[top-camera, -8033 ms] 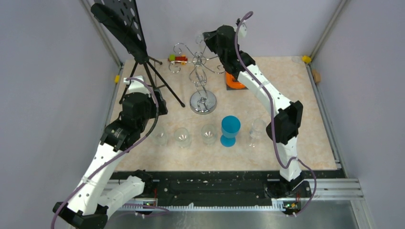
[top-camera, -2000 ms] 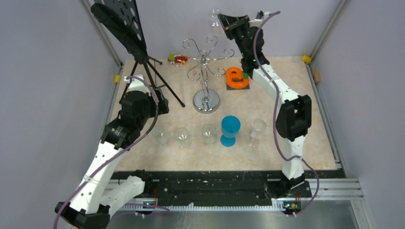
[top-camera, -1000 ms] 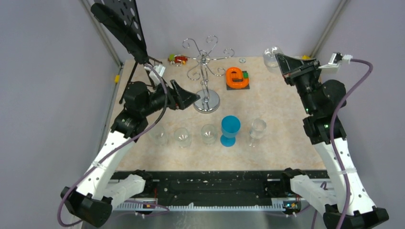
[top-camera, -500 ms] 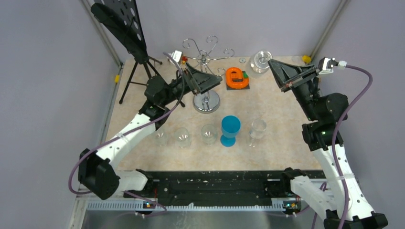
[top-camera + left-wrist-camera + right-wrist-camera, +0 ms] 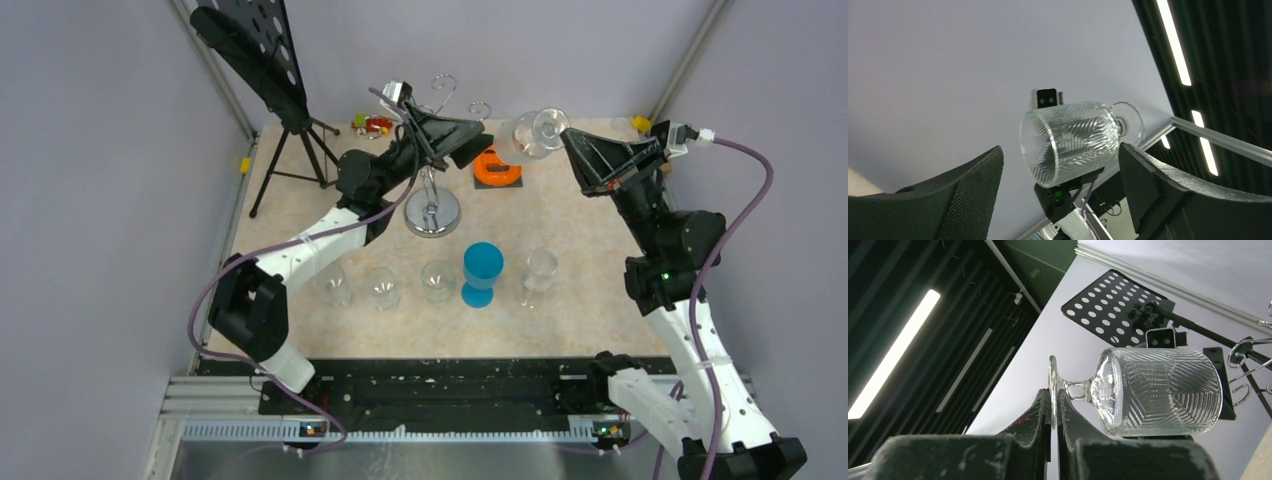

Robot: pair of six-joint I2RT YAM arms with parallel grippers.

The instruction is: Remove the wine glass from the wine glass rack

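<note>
Right end effector (image 5: pixel 1054 399) is pinched tight on the foot of the wine glass (image 5: pixel 520 138). The glass lies sideways in the air, off the wine glass rack (image 5: pixel 432 213), just right of its hooks, over the far worktop (image 5: pixel 600 290). Left end effector (image 5: pixel 478 140) is wide open and empty, facing the glass rim.

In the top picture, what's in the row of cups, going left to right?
Clear glass → second clear glass → third clear glass → blue goblet → stemmed clear glass.
</note>
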